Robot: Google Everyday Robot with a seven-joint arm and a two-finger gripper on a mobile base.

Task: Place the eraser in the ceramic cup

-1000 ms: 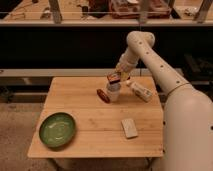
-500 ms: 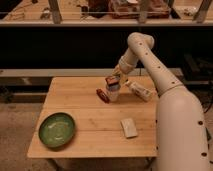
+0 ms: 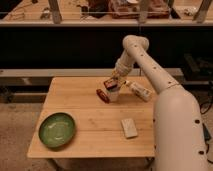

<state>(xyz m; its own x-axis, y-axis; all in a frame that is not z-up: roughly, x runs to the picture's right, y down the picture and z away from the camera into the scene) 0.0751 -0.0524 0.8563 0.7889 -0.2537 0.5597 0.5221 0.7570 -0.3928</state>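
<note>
In the camera view, the white arm reaches from the right across the wooden surface [image 3: 90,125], and the tool [image 3: 112,82] hangs right above the ceramic cup [image 3: 114,95] at the far middle of the surface. Compared with a second ago, the tool has dropped closer to the cup's rim and shifted slightly toward its centre; most of the drop came in the last half second, and the tool is still moving. A small reddish-orange item, probably the eraser [image 3: 109,83], shows at the tool, just over the cup's mouth; whether the tool is clamped on it or has loosened cannot be told here. A dark red object [image 3: 102,95] lies against the cup's left side, a pale packet [image 3: 138,90] sits just beside the cup to the right, a white flat block [image 3: 129,127] lies nearer the front edge, and a green bowl [image 3: 57,130] rests at the front left, well apart from the cup. None of these has moved over the last second. Judging from this, the task stands at the release step: the eraser seems lined up over the cup but not yet inside it.
</note>
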